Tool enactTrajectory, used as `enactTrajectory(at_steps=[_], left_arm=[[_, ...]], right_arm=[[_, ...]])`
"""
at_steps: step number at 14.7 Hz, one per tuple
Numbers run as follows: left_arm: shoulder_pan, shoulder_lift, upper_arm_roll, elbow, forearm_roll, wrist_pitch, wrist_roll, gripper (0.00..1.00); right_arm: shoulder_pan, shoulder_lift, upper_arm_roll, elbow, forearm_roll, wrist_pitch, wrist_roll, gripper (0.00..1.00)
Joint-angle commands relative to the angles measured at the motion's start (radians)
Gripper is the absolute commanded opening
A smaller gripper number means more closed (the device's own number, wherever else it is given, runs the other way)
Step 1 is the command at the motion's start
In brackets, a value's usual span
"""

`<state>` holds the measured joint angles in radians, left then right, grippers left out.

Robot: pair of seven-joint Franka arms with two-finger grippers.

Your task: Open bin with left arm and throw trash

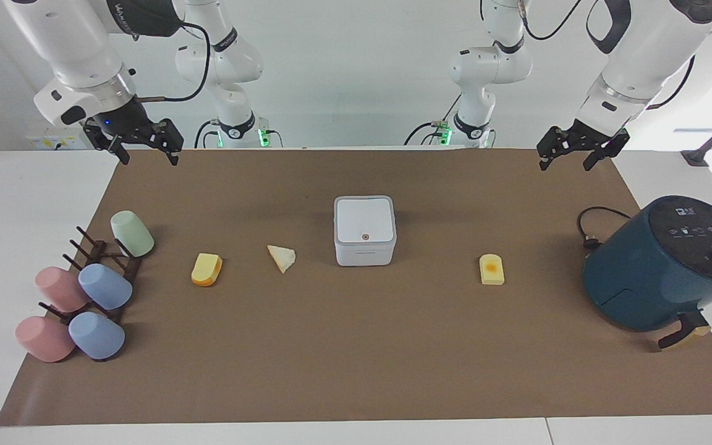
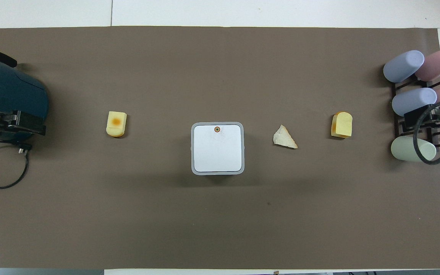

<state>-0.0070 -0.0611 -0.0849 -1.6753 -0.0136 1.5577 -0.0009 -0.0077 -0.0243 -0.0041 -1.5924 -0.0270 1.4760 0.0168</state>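
The white square bin [image 1: 364, 230] stands shut at the mat's middle, its lid flat with the orange dot; it also shows in the overhead view [image 2: 217, 148]. The pale yellow block with an orange spot [image 1: 492, 269] lies beside it toward the left arm's end. The cream wedge [image 1: 282, 258] and the yellow-orange bread block [image 1: 206, 269] lie toward the right arm's end. My left gripper [image 1: 566, 162] hangs open and empty, high at the air fryer's end of the mat. My right gripper [image 1: 149, 157] hangs open and empty near the cup rack at its own end.
A dark-teal air fryer [image 1: 659, 266] with a black cable [image 1: 591, 228] stands at the left arm's end. A dark rack with several pastel cups [image 1: 84, 290] stands at the right arm's end. A brown mat [image 1: 356, 358] covers the table.
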Motion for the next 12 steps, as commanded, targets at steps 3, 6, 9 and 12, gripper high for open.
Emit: enactTrajectory(at_steps=[3, 6, 9, 12], left_arm=[[-0.008, -0.016, -0.003, -0.014, -0.005, 0.004, -0.01, 1.0], [-0.016, -0.014, -0.01, -0.017, -0.014, 0.041, -0.014, 0.98], [-0.103, 0.006, -0.01, -0.017, -0.017, 0.094, -0.114, 0.27], [-0.203, 0.058, -0.01, -0.012, -0.02, 0.16, -0.203, 0.0]], right_arm=[[-0.011, -0.014, 0.007, -0.026, 0.009, 0.027, 0.014, 1.0], [-0.011, -0.016, 0.007, -0.026, 0.009, 0.032, -0.001, 1.0], [-0.011, -0.025, 0.007, -0.055, 0.01, 0.064, -0.008, 1.0], [-0.015, -0.058, 0.006, -0.173, 0.012, 0.188, 0.002, 1.0]])
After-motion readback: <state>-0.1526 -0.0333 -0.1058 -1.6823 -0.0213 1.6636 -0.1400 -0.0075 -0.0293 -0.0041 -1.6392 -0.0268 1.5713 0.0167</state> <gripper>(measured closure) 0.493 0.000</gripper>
